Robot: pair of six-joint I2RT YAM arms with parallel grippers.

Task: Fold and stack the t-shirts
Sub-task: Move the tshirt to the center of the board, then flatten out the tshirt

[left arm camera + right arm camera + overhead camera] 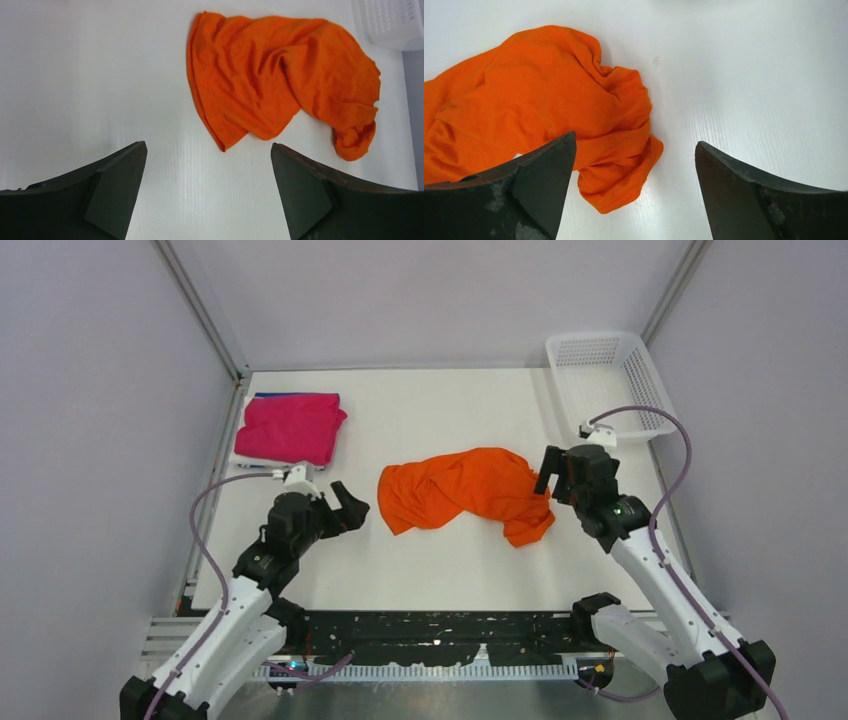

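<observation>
Our left gripper and right gripper flank the crumpled orange t-shirt mid-table, fingers spread and empty. It looks light and limp, so we'd pinch its hem edges. There is bare table around it. The folded magenta-pink t-shirt lies far left and the white mesh basket far right.

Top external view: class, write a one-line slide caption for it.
Open left fingers and right fingers flank a crumpled orange t-shirt on the table; folded pink t-shirt far left, basket far right.
</observation>
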